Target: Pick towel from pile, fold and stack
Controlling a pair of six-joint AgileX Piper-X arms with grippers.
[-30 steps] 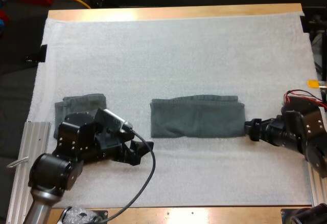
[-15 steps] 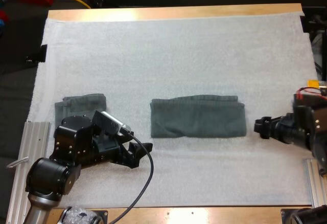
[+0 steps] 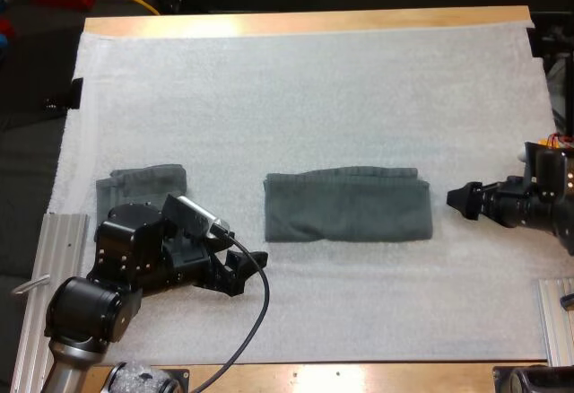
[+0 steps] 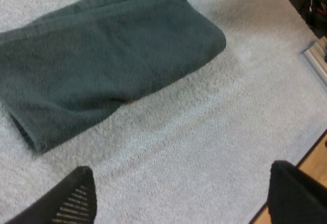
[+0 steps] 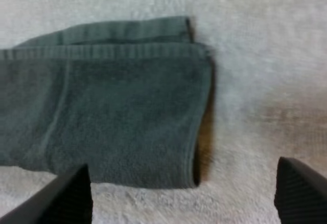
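Now your towel [image 3: 348, 205] lies flat on the mat [image 3: 314, 97], ready for its next fold; your left gripper [image 3: 242, 272] and right gripper [image 3: 459, 200] sit spread wide, holding nothing.

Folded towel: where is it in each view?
High: towel at the middle of the mat, between left gripper and right gripper.
Left wrist: on the mat, ahead of the open left fingers.
Right wrist: short end just ahead of the open right fingers.
Shared landmark: the towel's stepped hem corner.

Matt terry-cloth towel [image 3: 348, 205], fuzzy white mat [image 3: 314, 97], smooth wooden table [image 3: 305, 23]
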